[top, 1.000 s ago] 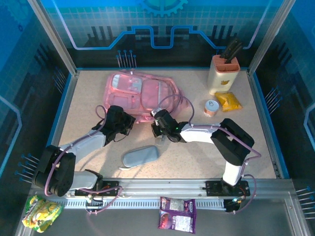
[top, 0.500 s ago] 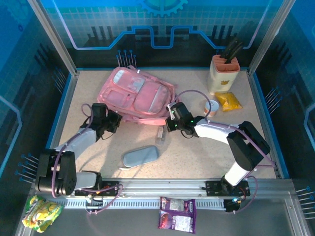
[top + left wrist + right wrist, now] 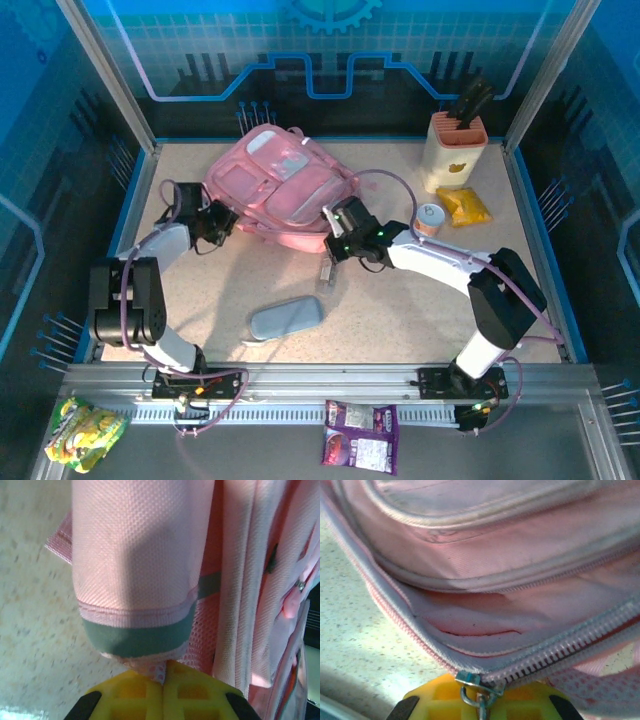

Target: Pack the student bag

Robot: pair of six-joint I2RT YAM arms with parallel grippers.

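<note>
The student bag (image 3: 285, 190), a large soft pink backpack, lies at the back middle of the table with its front pockets facing up. At the bag's left edge, my left gripper (image 3: 220, 222) is shut. In the left wrist view its yellow fingers (image 3: 135, 695) pinch a bit of pink mesh under a green-trimmed strap end (image 3: 140, 640). My right gripper (image 3: 338, 240) is at the bag's near right edge. It is shut on the metal zip pull (image 3: 481, 697), just below the slider (image 3: 470, 679) of a partly open zip (image 3: 560, 652).
A grey-blue pencil case (image 3: 287, 318) lies near the front middle, and a small clear item (image 3: 325, 272) lies just behind it. A knife block (image 3: 455, 150), a small can (image 3: 430, 218) and a yellow packet (image 3: 466, 207) stand at the back right. Snack packets (image 3: 362, 435) lie off the table's front.
The bag has been turned a little and nudged toward the back left. My left gripper swung left and back with its edge. My right gripper moved right, then a little back, along the zip.
</note>
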